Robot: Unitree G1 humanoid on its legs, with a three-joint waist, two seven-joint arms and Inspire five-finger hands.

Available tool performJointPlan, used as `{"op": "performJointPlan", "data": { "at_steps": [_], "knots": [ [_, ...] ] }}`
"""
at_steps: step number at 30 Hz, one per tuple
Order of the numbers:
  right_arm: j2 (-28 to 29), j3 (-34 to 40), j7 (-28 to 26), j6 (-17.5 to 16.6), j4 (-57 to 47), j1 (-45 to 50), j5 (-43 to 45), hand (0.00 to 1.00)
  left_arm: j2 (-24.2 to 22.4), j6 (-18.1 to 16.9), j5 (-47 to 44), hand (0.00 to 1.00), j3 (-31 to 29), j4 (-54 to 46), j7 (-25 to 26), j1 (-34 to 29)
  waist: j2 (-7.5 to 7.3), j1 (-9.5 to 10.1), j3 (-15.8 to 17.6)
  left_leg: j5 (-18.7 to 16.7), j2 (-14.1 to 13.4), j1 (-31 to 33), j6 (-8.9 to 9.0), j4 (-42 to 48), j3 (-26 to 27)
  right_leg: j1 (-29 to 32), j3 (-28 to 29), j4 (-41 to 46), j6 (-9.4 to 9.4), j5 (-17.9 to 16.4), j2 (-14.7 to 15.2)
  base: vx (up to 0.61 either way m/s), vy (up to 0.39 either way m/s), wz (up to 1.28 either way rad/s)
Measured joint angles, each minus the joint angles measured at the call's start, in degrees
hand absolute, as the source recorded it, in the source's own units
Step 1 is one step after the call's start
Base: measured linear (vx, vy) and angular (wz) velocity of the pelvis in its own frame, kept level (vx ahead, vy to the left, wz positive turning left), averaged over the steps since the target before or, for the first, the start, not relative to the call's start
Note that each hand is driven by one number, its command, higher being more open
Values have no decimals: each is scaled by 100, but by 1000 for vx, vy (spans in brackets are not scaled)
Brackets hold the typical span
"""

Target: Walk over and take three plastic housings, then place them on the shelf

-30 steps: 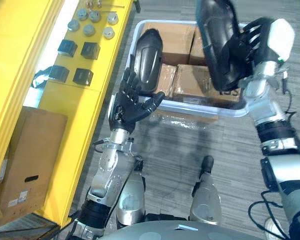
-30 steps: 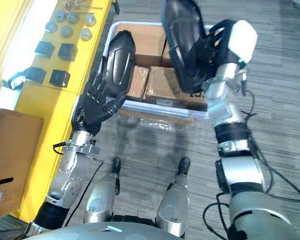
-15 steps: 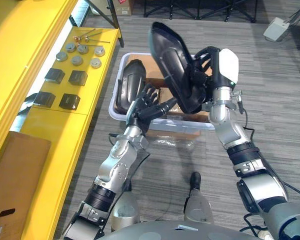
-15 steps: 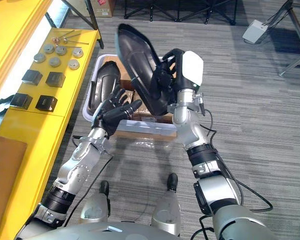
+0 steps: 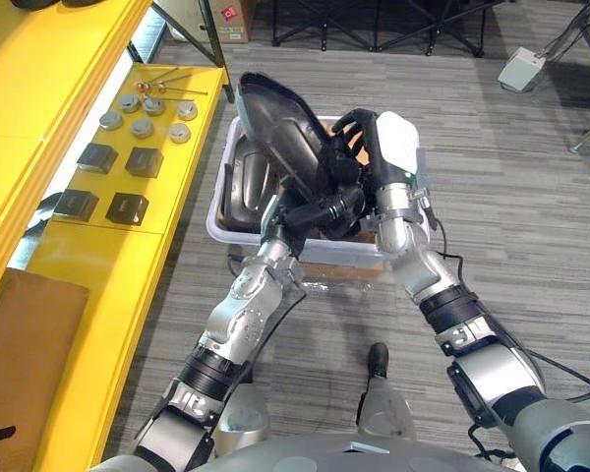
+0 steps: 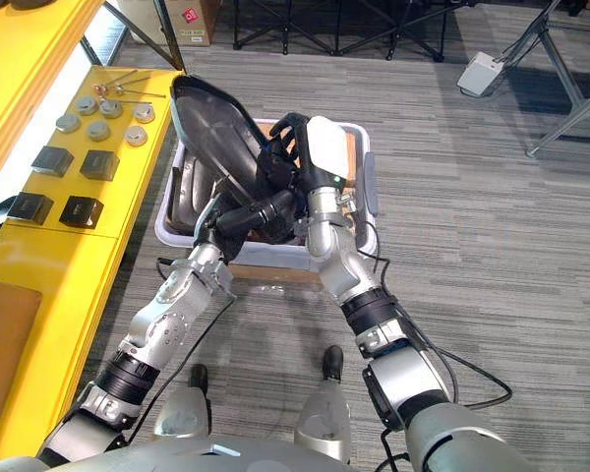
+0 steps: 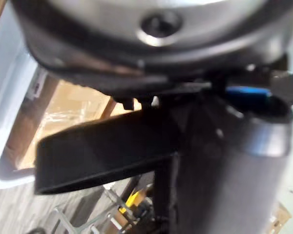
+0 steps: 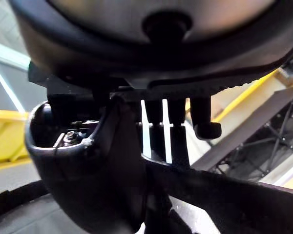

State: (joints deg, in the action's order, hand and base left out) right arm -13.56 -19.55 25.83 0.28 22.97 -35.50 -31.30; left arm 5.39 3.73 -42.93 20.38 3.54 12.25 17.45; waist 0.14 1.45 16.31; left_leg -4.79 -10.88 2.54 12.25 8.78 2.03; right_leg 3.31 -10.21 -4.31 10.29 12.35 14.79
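White tub [image 6: 265, 256] on grey carpet [image 5: 531, 226], cardboard boxes [image 7: 73, 105] inside it. Clear plastic film [image 5: 334, 285] on the carpet against the tub's near side. Far left: cluster of grey discs [image 5: 141, 128], thin metal pins [image 5: 167, 81] beyond them, four black blocks [image 5: 144, 161] nearer. Big cardboard box [image 5: 20, 364] at lower left. Small white box [image 5: 521, 69] on the carpet, upper right. Black stand legs [image 5: 374, 25] along the top.

The tub [image 6: 367, 182] stands on the floor [image 5: 531, 197] just right of the shelf [image 5: 69, 256] — a housing [image 5: 244, 182] inside it, a second housing [image 5: 280, 123] above it.
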Motion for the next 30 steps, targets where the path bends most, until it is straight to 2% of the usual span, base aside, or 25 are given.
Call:
{"op": "performJointPlan", "data": {
  "at_steps": [3, 5, 9, 13, 19, 22, 23, 26, 30],
  "knots": [
    [96, -47, 58, -56, 125, 110, -2, 0, -11, -237, -254, 0, 92, -11, 247, 41, -32, 10, -64, -1, 0, -3, -1, 0, -36, -34, -47, -6, 0, 0, 0, -3, 8, 5],
    [116, -116, 68, -72, 268, 130, -1, 0, -33, -253, -438, 0, 108, -9, 452, 41, -33, 21, -138, -2, 0, -3, -1, -1, -39, -39, -52, -7, 0, 0, 0, 0, 0, 0],
    [129, -133, 270, -342, 264, 148, -5, 0, -52, -346, -1067, 0, -100, 231, 759, 39, -36, -19, -150, -1, 0, -5, -5, 8, -43, -41, -55, -7, -1, -1, 0, 0, 0, 0],
    [137, -285, 395, -529, 77, 293, -220, 0, -51, -467, -1556, 0, -201, 560, 843, 24, -76, -10, -193, 0, 0, -5, -6, 3, -43, -41, -59, -10, -1, -1, 0, 0, 0, 0],
    [247, -349, 608, -563, 87, 384, -221, 0, -43, -563, -1540, 0, -104, 580, 939, -22, -234, 23, -304, 0, 0, -5, -5, -2, -77, -72, -104, -12, -1, -1, 2, -1, 2, 2],
    [244, -296, 691, -567, 82, 466, -208, 0, -45, -636, -1527, 0, 26, 580, 928, -22, -255, 14, -320, 0, 0, -9, -5, -1, -87, -81, -118, -14, -2, -1, 2, -3, 3, 2],
    [244, -295, 720, -570, 70, 492, -208, 100, -45, -638, -1531, 0, 43, 580, 928, -23, -255, 6, -320, 0, 0, -11, -5, -1, -85, -81, -118, -15, -3, -2, 2, 0, 0, 0],
    [244, -284, 826, -610, -75, 630, -196, 100, -52, -765, -1567, 0, 127, 580, 908, -23, -255, -17, -320, 0, -1, -37, -6, -11, -63, -82, -109, -16, -4, -3, 2, -5, 5, -4],
    [274, -305, 978, -939, -379, 1107, -161, 100, -203, -1156, -1470, 0, 116, 576, 823, -21, -256, -15, -419, 3, -4, -192, -10, -113, 12, -144, -82, -20, -10, -9, 2, 9, 10, -7]
  ]
}}
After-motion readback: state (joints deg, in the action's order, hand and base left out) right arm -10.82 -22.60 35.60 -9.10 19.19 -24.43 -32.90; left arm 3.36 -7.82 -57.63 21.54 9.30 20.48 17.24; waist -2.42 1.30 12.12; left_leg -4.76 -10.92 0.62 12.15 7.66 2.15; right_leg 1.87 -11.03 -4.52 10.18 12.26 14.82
